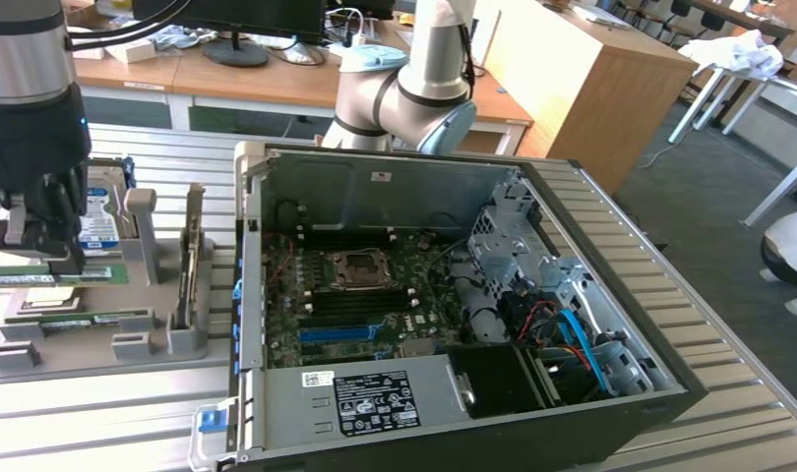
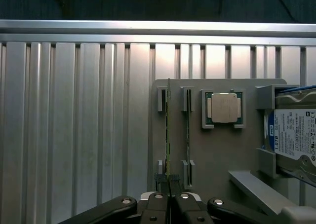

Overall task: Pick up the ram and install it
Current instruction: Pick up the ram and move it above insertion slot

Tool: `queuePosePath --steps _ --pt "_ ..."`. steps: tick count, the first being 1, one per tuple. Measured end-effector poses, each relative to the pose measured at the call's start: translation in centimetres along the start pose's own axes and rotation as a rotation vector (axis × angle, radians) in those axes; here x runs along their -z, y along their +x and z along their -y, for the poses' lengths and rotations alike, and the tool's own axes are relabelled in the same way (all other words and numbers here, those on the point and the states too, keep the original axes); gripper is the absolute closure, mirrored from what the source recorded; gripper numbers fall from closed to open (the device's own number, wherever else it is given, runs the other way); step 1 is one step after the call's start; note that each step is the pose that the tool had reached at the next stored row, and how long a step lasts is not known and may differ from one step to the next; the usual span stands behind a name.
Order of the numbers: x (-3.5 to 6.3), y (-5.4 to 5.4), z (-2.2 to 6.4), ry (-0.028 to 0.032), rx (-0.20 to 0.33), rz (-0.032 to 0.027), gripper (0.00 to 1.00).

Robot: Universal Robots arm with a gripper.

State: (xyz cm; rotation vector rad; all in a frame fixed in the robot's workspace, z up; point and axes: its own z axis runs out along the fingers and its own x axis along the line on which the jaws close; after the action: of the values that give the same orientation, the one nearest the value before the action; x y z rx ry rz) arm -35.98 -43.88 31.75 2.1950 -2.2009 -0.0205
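jaws pinch the ram, second stick and processor beside.

I have the holder on the table, at the exterior view's left of the case. In the holder the end slot stands empty, a second stick just beside it, then the processor, then the drive.

The end effector is hiding one end of the ram in its grip, its own body running off the wrist view's edge. The hard drive is being cropped there too, as is a person at the exterior view's right.
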Motion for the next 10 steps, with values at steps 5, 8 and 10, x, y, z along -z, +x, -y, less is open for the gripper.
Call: queuePosePath --steps 5,8,10 --pt "0.13 0.00 0.00 0.0000 0.000 0.0000 0.88" --pt "0.20 0.01 -0.01 -0.0002 0.000 -0.0001 0.88" --pt "0.35 0.01 -0.01 -0.0003 0.000 -0.0002 0.88"
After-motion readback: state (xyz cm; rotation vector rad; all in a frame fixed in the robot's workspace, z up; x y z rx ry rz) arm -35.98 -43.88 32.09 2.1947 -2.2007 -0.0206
